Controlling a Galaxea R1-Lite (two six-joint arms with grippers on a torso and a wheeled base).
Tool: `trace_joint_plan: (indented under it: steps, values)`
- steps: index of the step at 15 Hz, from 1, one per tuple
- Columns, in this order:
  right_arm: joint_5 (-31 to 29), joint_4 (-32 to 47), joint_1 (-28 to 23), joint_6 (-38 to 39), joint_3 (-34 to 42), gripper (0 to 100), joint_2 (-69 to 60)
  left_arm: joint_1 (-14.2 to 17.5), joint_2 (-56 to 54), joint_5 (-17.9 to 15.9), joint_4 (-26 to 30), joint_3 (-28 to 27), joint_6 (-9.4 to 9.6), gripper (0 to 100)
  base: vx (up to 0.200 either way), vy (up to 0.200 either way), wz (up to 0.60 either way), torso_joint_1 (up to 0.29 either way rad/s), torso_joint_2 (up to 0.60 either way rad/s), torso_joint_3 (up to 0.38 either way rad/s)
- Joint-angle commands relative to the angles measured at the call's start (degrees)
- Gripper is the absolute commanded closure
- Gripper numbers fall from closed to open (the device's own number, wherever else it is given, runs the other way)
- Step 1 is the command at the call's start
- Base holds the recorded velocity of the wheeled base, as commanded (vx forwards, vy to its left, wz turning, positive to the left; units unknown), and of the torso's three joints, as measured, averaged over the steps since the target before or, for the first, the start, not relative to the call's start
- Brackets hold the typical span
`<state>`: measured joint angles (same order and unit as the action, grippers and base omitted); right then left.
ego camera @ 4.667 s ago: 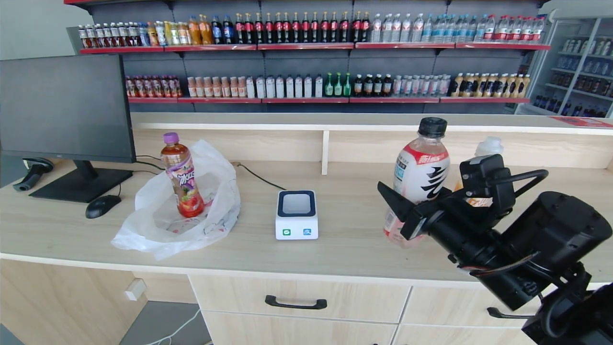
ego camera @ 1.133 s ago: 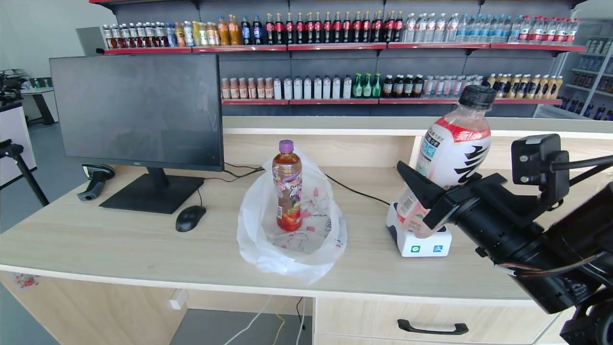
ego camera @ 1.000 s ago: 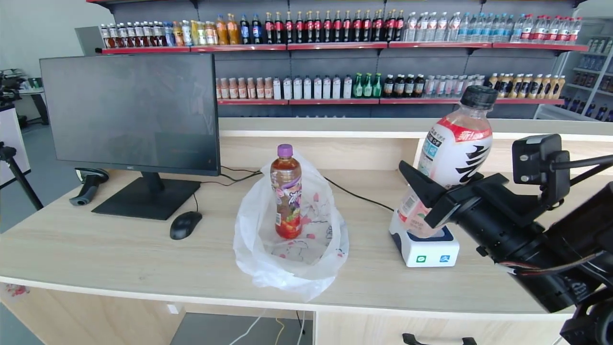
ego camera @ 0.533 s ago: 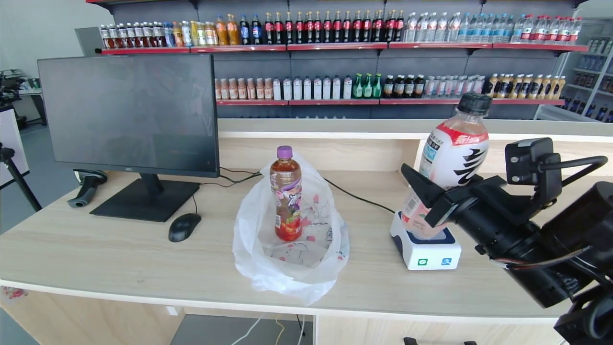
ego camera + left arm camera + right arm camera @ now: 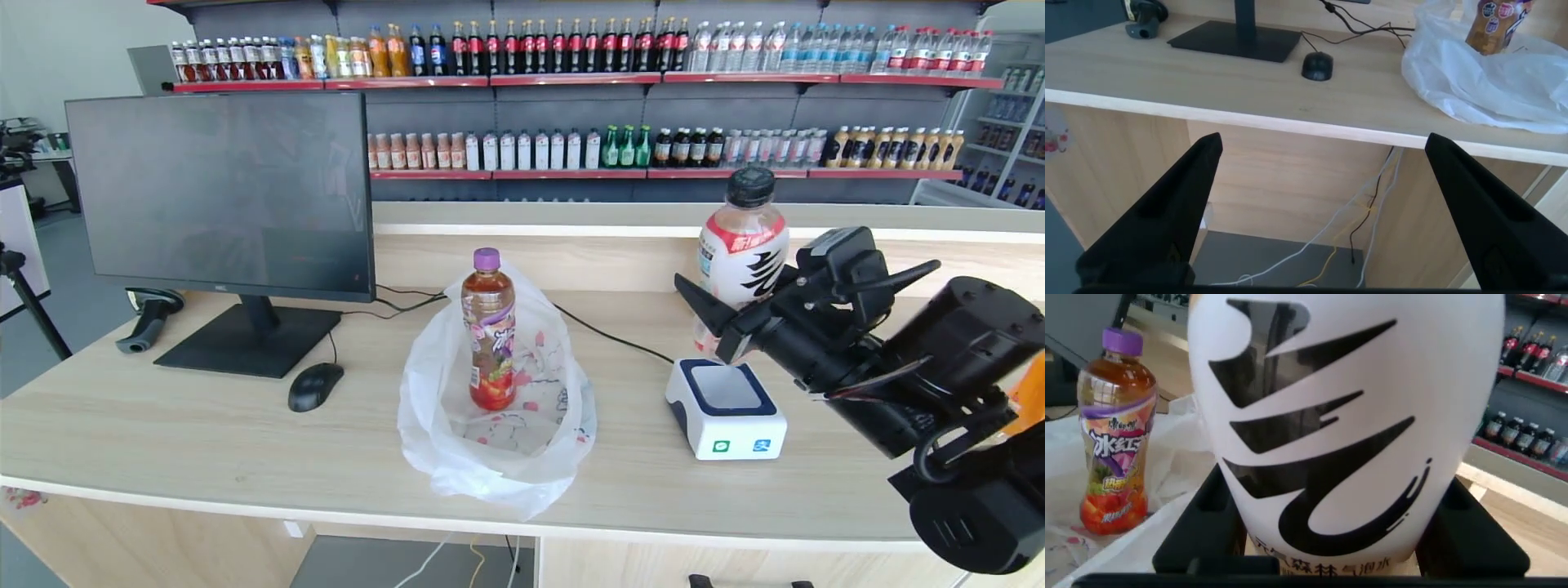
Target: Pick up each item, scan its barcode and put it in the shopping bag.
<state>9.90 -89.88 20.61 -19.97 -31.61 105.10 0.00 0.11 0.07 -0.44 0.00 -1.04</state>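
White-labelled bottle [image 5: 741, 249], which we hold upright, clamped in the right gripper [image 5: 722, 322] at centre right above the scanner [image 5: 725, 408], has the shopping bag [image 5: 433, 408] to its left at frame centre.

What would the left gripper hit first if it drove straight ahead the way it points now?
The left gripper would likely meet the wooden panel below the countertop first; the cables hang just beside that line. Depth is hard to judge.
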Motion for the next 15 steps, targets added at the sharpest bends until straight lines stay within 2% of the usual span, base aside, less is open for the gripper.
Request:
trace_joint_plan:
  steps: [1,4,8,11,13,14,15]
  values:
    - [10.3,-0.1,-5.3,-8.9,1.0,100,1.5,0.0,0.0,0.0,-0.1,0.0,-0.02,0,0.000,0.000,0.00,0.000,0.00,0.000]
    - [12.3,-0.1,-5.8,-13.4,2.0,100,2.0,0.0,0.0,0.0,-0.1,0.0,-0.02,0,0.000,0.000,0.00,0.000,0.00,0.000]
    - [21.0,-0.1,-8.4,-21.8,2.3,100,4.2,0.0,0.0,0.0,0.1,0.0,-0.02,0,0.000,0.000,0.00,0.000,0.00,0.000]
    - [30.1,-0.1,-11.9,-28.8,2.7,100,6.4,0.0,0.0,0.0,0.1,0.0,0.16,0,0.000,0.000,0.00,0.000,0.00,0.000]
    - [33.3,-0.1,-12.9,-30.5,3.1,100,7.3,0.0,0.0,0.0,-0.1,0.0,0.60,0,0.000,0.000,0.00,0.000,0.00,0.000]
    - [35.0,-0.1,-13.6,-31.4,3.0,100,8.0,-0.1,0.0,0.0,0.1,0.0,1.74,0,0.000,0.000,0.00,0.000,0.00,0.000]
    - [35.6,-0.1,-13.6,-32.0,2.8,100,8.5,0.0,0.0,-0.1,0.4,0.0,1.92,0,0.000,0.000,0.00,0.000,0.00,0.000]
